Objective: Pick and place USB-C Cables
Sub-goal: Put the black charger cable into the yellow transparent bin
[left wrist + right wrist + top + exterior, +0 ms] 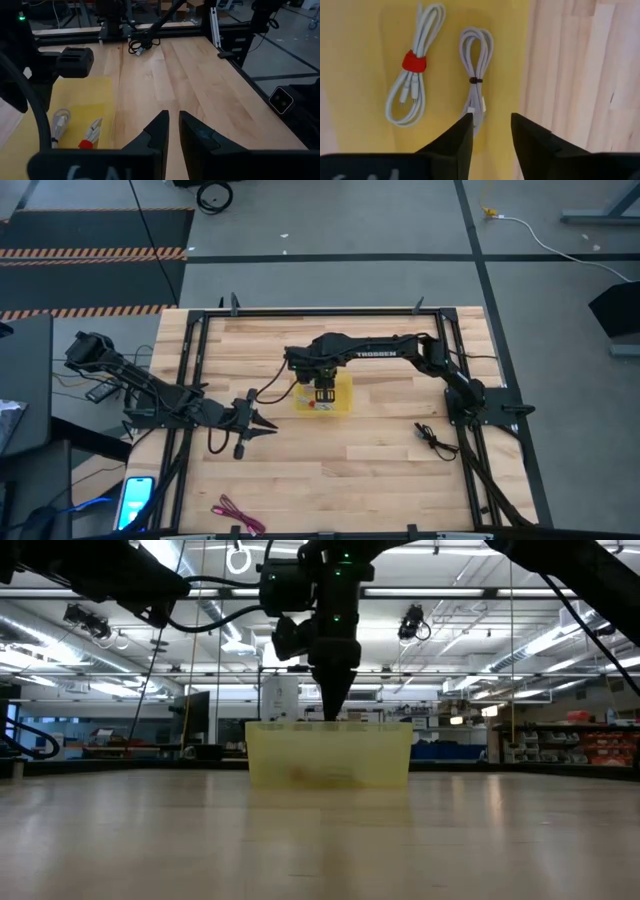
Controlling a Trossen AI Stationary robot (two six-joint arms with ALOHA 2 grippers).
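Note:
A yellow bin (345,402) (328,755) sits mid-table. On its floor lie two bundled USB-C cables: a white one with a red tie (412,95) and a pale grey one with a black tie (476,75). My right gripper (490,130) (322,387) hangs open over the bin, pointing down, one fingertip covering the grey cable's plug end. The black cable (430,437) (140,46) lies near the table's right edge. The magenta-red cable (237,515) rests at the near edge. My left gripper (173,125) (265,423) waits left of the bin, shut with a narrow slit, holding nothing.
A phone (135,500) sits on the table's near left corner. A black frame rail (200,370) runs round the table top. Bare wood (380,480) spreads between the bin and the near edge.

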